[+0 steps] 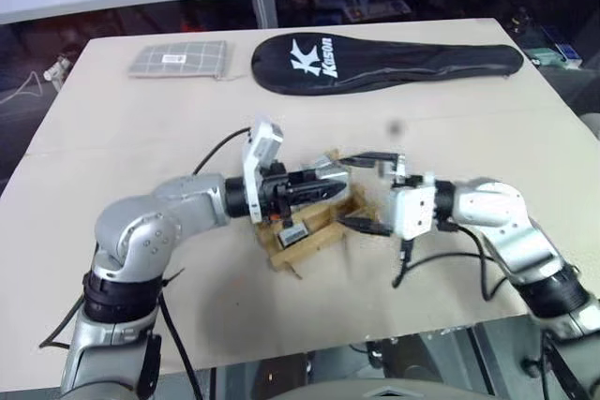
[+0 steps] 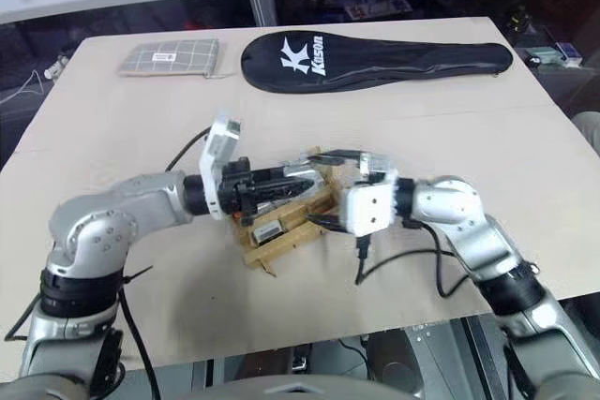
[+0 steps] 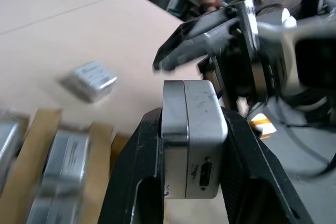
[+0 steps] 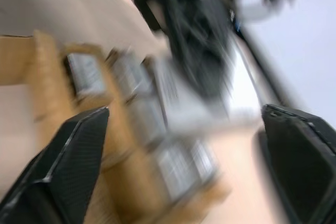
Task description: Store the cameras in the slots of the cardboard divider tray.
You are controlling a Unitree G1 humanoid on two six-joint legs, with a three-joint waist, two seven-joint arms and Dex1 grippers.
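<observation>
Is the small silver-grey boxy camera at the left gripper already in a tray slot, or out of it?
Out. The left gripper is shut on the silver-grey boxy camera, holding it above the tan cardboard divider tray.

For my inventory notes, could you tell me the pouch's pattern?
Grey with a pale grid check; the pouch shows best in the left eye view.

Both arms crowd above the cardboard divider tray [image 1: 314, 231], blocking it.

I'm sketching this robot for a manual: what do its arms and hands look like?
Both arms are silver-grey with rounded joint shells and black bands. The left hand and right hand each have two black fingers on a white boxy wrist block. Loose black cables trail from the wrists.
</observation>
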